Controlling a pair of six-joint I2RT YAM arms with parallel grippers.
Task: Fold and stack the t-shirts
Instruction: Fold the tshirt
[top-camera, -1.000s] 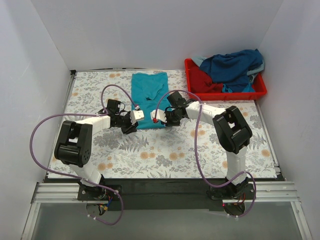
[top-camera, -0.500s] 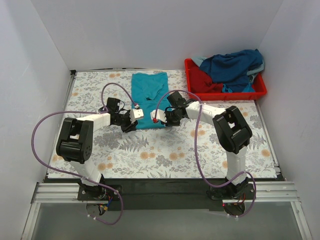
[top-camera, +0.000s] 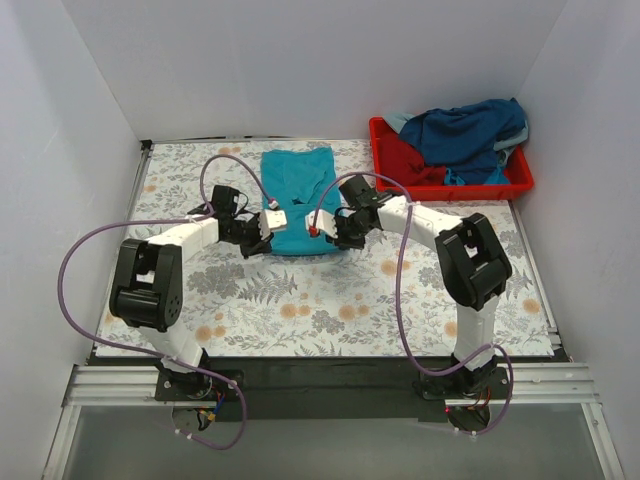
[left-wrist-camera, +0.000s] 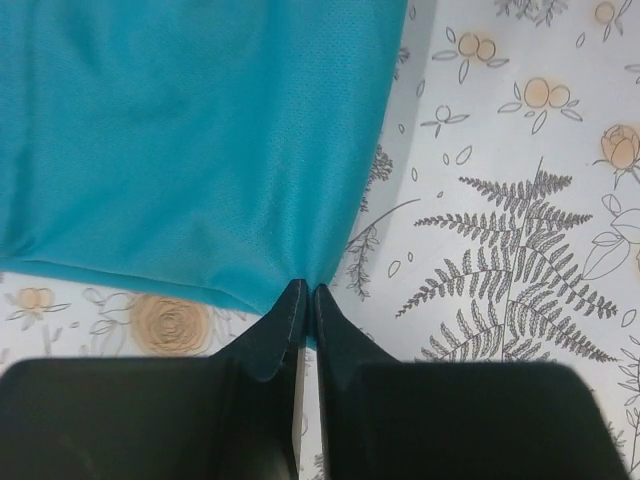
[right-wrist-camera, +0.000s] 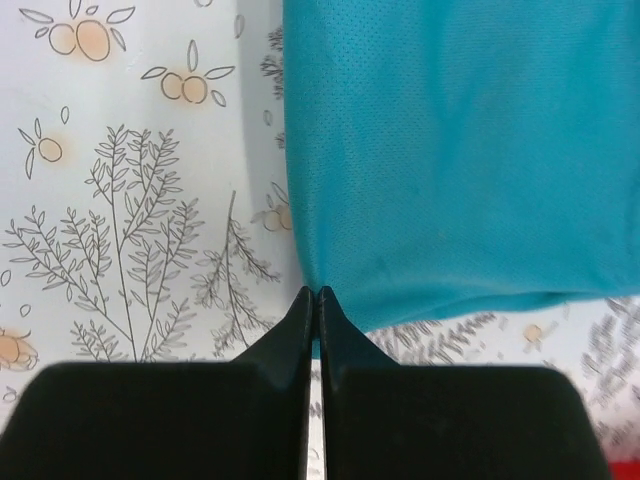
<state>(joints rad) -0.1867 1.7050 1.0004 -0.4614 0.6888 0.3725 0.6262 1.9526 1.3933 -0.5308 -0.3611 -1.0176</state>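
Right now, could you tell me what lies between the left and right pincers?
The near hem of the teal t-shirt spans from the left pincer to the right pincer, each shut on a corner; the top external view shows it.

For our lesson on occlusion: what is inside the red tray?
A crumpled navy shirt lies on top, over red cloth, with teal cloth peeking out. The floor of the red tray and anything beneath the heap are covered.

Teal t-shirt (top-camera: 298, 190) flat on floral table (top-camera: 330, 300), far centre. Left claw (top-camera: 262, 243) at its near-left corner, right claw (top-camera: 335, 243) at near-right corner. Red tray (top-camera: 470, 190) far right, navy t-shirt (top-camera: 465, 130) heaped over red t-shirt (top-camera: 403, 160).
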